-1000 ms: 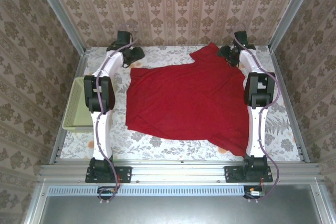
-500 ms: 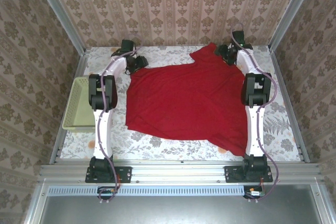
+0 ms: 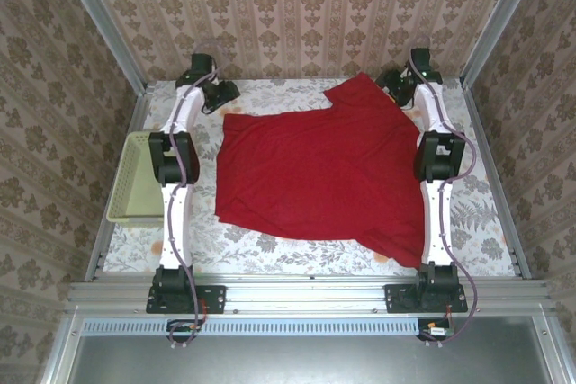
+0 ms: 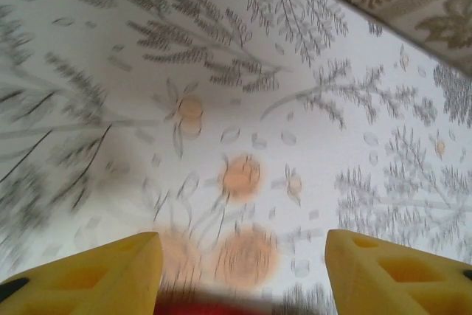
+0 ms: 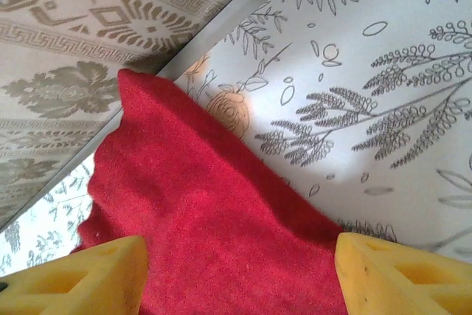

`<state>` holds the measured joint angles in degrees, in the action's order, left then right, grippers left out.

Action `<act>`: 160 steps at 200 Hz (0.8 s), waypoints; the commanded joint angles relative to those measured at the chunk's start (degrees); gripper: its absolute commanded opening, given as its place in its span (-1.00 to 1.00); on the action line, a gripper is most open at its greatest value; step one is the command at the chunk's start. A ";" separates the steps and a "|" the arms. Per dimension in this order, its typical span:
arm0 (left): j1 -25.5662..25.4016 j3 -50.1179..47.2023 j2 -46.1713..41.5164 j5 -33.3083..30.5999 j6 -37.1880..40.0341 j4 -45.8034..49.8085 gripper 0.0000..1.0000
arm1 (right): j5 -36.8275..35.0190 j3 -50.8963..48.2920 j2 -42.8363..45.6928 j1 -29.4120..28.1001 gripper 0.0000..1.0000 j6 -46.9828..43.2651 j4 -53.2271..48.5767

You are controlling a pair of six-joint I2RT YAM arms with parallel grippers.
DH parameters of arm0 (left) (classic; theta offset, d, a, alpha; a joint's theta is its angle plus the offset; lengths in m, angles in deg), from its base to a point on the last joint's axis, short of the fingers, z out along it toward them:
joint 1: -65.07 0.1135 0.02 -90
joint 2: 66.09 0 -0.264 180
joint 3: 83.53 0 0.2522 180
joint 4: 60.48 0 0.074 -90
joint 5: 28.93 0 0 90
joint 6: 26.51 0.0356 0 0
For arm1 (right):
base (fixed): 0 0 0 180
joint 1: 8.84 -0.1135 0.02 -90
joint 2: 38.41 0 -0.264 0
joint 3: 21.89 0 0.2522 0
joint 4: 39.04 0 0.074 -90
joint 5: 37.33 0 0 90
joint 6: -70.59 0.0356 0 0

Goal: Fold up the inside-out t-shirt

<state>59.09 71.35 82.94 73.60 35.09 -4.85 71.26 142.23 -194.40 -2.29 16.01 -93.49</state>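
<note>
Right wrist: plain red t-shirt [image 5: 214, 219] beneath parted right claw [image 5: 240, 256], seemingly ungripped.

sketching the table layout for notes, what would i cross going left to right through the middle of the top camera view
basket → left arm → red t-shirt → right arm
</note>
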 commanded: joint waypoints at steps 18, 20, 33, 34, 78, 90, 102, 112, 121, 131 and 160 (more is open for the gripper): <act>-3.09 -33.07 -31.66 -10.80 2.13 0.37 0.35 | -1.01 -27.85 26.21 -0.52 0.41 -6.01 3.13; -3.36 -35.16 -33.49 -11.29 1.90 -0.39 0.36 | -1.08 -29.56 27.63 -0.56 0.41 -6.01 3.81; -5.62 -48.17 -42.53 -14.28 0.90 -3.09 0.36 | -1.96 -40.69 35.19 -0.74 0.42 -5.97 6.27; -5.84 -49.25 -43.09 -14.55 0.81 -3.23 0.36 | -2.01 -41.47 35.65 -0.74 0.42 -5.98 6.39; -15.16 -78.87 -63.89 -18.09 -2.90 -6.74 0.36 | -4.55 -71.02 57.62 -4.20 0.42 -5.58 8.36; -17.82 -84.64 -66.89 -18.85 -3.86 -6.81 0.36 | -5.55 -77.45 63.20 -5.92 0.43 -5.94 7.48; -19.70 -89.48 -68.48 -18.93 -4.44 -7.71 0.36 | -7.12 -83.46 68.94 -7.58 0.43 -6.12 6.68; -21.66 -92.42 -68.86 -19.23 -4.90 -8.51 0.34 | -9.28 -87.74 73.49 -8.99 0.43 -6.24 5.51; -22.47 -94.44 -68.83 -19.21 -4.91 -9.85 0.31 | -10.34 -91.59 78.12 -9.76 0.43 -6.28 4.72; -23.44 -95.67 -68.54 -19.33 -4.91 -11.23 0.28 | -11.03 -95.40 82.38 -10.34 0.43 -5.95 3.28; -25.79 -95.84 -66.33 -20.60 -3.70 -14.00 0.27 | -13.01 -102.79 92.41 -12.30 0.43 -5.10 -1.27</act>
<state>34.76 -25.13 15.79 55.66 31.72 -13.92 62.50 43.66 -108.48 -13.31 10.74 -89.95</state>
